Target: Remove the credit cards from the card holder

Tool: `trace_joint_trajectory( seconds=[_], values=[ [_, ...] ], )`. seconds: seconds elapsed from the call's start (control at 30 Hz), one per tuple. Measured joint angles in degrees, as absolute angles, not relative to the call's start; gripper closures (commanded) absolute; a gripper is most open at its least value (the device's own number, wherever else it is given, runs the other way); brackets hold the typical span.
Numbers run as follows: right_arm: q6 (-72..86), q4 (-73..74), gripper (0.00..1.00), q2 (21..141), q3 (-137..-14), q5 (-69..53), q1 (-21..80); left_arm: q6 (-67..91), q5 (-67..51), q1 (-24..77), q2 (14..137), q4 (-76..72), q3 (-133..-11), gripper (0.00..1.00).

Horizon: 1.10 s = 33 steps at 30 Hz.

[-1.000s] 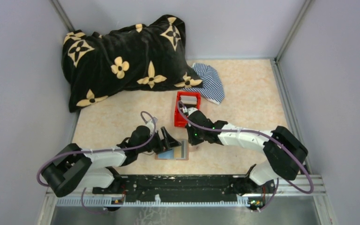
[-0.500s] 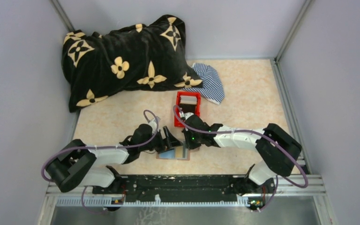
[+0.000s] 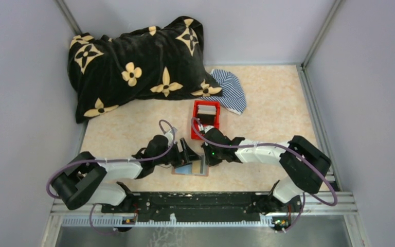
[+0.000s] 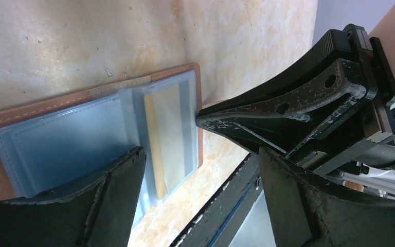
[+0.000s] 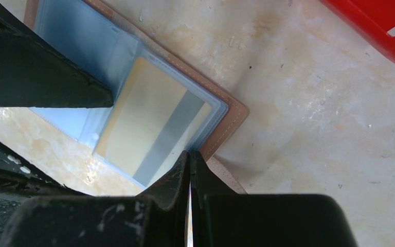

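Observation:
The card holder (image 3: pixel 190 169) lies open on the table, reddish-brown rim with clear bluish sleeves (image 4: pixel 67 144). A cream-orange card with a grey stripe (image 5: pixel 149 123) sits in the right sleeve and also shows in the left wrist view (image 4: pixel 167 134). The left sleeve looks light blue; I cannot tell whether a card is in it. My left gripper (image 3: pixel 184 151) is open and hovers low over the holder (image 4: pixel 200 154), one finger (image 4: pixel 82 206) over the left sleeve. My right gripper (image 3: pixel 204 160) is shut, its tips (image 5: pixel 190 154) at the holder's right edge (image 5: pixel 226 123).
A red open-top box (image 3: pixel 205 119) with a grey item inside stands just behind the holder, and its corner shows in the right wrist view (image 5: pixel 380 25). A striped cloth (image 3: pixel 231 90) and a black flowered pillow (image 3: pixel 139 67) lie at the back. The arms' base rail (image 3: pixel 195 203) runs along the near edge.
My right gripper moved slightly down to the holder's right edge. My left gripper shifted slightly right over the holder.

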<state>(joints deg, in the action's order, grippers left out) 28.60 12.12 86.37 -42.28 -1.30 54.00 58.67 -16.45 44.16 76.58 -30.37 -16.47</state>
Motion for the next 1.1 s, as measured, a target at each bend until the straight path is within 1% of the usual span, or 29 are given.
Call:
trace_joint_trajectory(
  seconds=[0.17, 0.3, 0.37, 0.53, 0.73, 0.87, 1.1],
  values=[
    [28.6, 11.1, 1.00, 86.8, -42.0, -1.8, 54.0, 57.9, -17.0, 44.2, 77.1, -29.8, -17.2, 0.15],
    [28.6, 11.0, 1.00, 86.9, -42.0, -2.0, 53.9, 56.7, -18.8, 44.0, 79.8, -29.4, -19.1, 0.16],
    [28.6, 11.0, 1.00, 86.9, -42.0, -2.2, 53.8, 56.2, -20.3, 43.6, 81.1, -29.3, -19.8, 0.21],
    [28.6, 10.9, 1.00, 87.0, -42.0, -2.4, 53.8, 55.2, -23.0, 42.3, 82.7, -30.2, -20.0, 0.26],
    [28.5, 10.9, 1.00, 87.1, -42.0, -2.6, 53.7, 54.3, -23.3, 42.1, 83.0, -31.2, -19.5, 0.37],
    [28.5, 10.9, 1.00, 87.2, -42.0, -2.7, 53.6, 54.5, -23.6, 41.6, 84.1, -35.5, -17.7, 0.45],
    [28.5, 10.8, 1.00, 87.6, -42.0, -3.3, 53.3, 58.5, -25.6, 39.8, 88.2, -50.0, -12.5, 0.46]
  ],
)
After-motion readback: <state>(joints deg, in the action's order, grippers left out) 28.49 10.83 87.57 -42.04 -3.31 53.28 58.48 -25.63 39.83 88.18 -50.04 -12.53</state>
